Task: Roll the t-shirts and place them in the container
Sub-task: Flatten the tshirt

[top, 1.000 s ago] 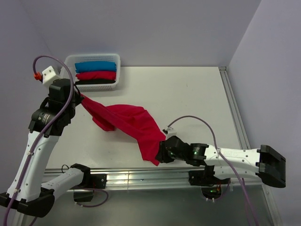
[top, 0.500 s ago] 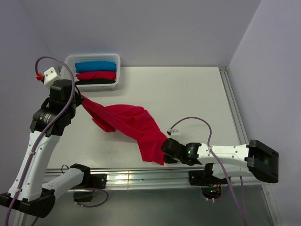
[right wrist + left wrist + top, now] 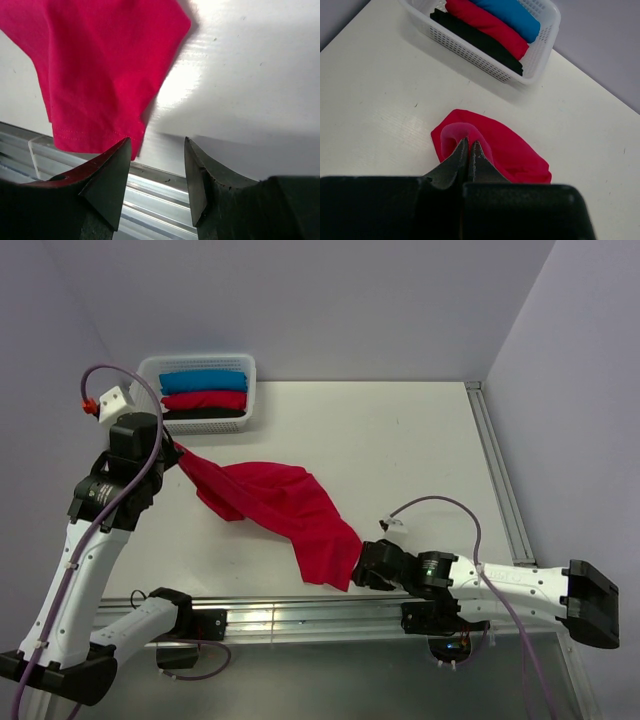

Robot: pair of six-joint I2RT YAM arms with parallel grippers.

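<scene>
A crimson-red t-shirt (image 3: 285, 510) stretches slantwise over the table from upper left to the near edge. My left gripper (image 3: 178, 452) is shut on its upper end, and the wrist view shows cloth (image 3: 507, 147) pinched between the shut tips (image 3: 469, 145). My right gripper (image 3: 362, 570) stands open just right of the shirt's lower hem (image 3: 90, 135), with nothing between its fingers (image 3: 112, 170). The hem corner hangs free beside the left finger. Blue, red and black t-shirts lie rolled in the basket (image 3: 250, 390).
The white mesh basket (image 3: 540, 60) stands at the table's back left corner. A metal rail (image 3: 300, 615) runs along the near edge, right under the open right gripper. A raised edge strip (image 3: 495, 480) borders the table on the right.
My right gripper has let go of the shirt's lower hem, opened, and drawn back to the right along the near edge. The left gripper keeps its hold and has barely moved.
</scene>
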